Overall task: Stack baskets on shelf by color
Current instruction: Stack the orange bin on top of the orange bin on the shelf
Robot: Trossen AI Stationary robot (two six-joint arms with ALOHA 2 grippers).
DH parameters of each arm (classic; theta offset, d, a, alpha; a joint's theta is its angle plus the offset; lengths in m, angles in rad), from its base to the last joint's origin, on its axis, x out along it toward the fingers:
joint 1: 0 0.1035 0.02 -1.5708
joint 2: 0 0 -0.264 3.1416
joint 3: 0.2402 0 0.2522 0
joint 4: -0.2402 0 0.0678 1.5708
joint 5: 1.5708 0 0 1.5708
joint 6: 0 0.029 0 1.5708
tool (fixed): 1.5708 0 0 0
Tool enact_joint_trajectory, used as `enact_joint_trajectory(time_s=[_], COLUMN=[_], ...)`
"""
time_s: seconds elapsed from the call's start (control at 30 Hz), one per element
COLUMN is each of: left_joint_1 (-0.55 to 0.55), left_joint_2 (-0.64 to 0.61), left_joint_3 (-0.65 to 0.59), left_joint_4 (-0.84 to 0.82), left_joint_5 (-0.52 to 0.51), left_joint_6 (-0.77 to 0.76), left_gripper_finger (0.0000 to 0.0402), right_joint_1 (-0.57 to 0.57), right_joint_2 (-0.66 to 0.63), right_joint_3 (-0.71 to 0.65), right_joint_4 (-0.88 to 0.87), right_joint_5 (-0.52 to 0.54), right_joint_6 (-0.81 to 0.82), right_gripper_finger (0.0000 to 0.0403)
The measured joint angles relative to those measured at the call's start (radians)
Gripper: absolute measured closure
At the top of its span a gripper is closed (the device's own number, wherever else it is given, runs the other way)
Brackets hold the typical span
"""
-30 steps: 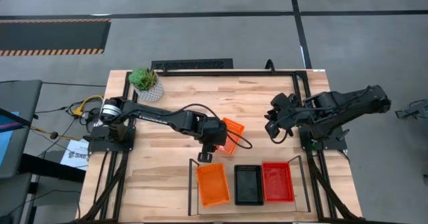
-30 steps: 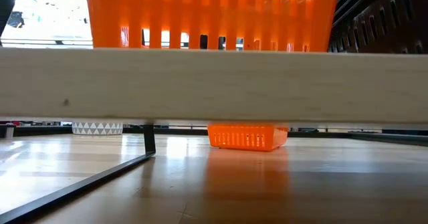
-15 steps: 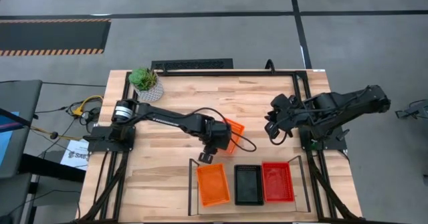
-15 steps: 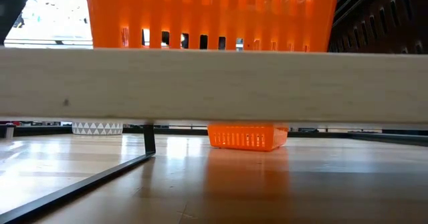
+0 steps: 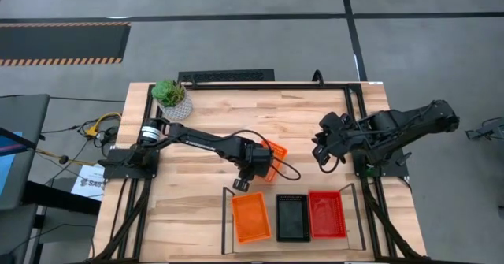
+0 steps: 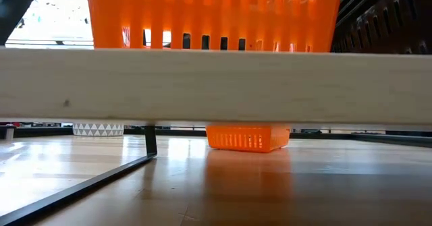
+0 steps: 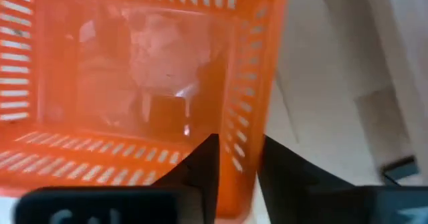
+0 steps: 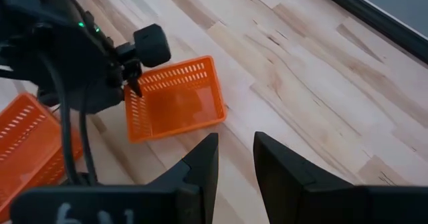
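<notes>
A loose orange mesh basket (image 5: pixel 276 154) (image 6: pixel 246 137) (image 8: pixel 177 100) sits mid-table, just beyond the shelf (image 6: pixel 216 84). My left gripper (image 5: pixel 258 168) (image 7: pixel 237 162) reaches over it from the table's left and is shut on its wall. On the shelf stand an orange stack (image 5: pixel 250 217) (image 6: pixel 212 17), a black stack (image 5: pixel 292 217) and a red stack (image 5: pixel 327 214). My right gripper (image 5: pixel 321 152) (image 8: pixel 235 158) waits open above the table's right side and holds nothing. My left gripper pinches the loose orange basket's mesh wall near a corner (image 7: pixel 244 140), with one finger (image 7: pixel 204 160) inside the basket and the other (image 7: pixel 277 167) outside. The fingers come from above, slanting from the table's left. The basket's bottom (image 6: pixel 246 148) appears to rest on the tabletop.
A potted plant in a patterned pot (image 5: pixel 173 97) (image 6: pixel 98 128) stands at the far left corner. The shelf's black end frames (image 5: pixel 227 209) (image 5: pixel 354 205) rise at the near edge. Bare wood lies between the loose basket and the right arm.
My left arm has swung its rear links toward the table's right while its gripper stays at the loose orange basket. The basket has shifted a little on the table, and in the low view its left end has moved slightly leftward.
</notes>
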Motion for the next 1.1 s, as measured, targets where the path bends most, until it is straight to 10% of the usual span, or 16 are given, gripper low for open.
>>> enact_joint_trajectory(time_s=[0.4,0.93,1.1], left_joint_1=[0.000,-0.145,-0.265], left_joint_2=[0.000,-0.001,-0.078], left_joint_3=[0.050,0.780,0.751], left_joint_4=[-0.014,-0.551,-0.447], left_joint_5=[-0.067,-0.222,-0.223], left_joint_6=[-0.089,-0.567,-0.763], left_gripper_finger=[0.0400,0.0401,0.0401], right_joint_1=[0.028,0.034,0.033], right_joint_2=[0.000,-0.132,-0.156], right_joint_3=[0.000,0.000,0.000], right_joint_4=[-0.015,-0.161,-0.170], right_joint_5=[0.031,0.138,0.156], right_joint_6=[0.068,0.171,0.163], right_gripper_finger=[0.0285,0.0285,0.0285])
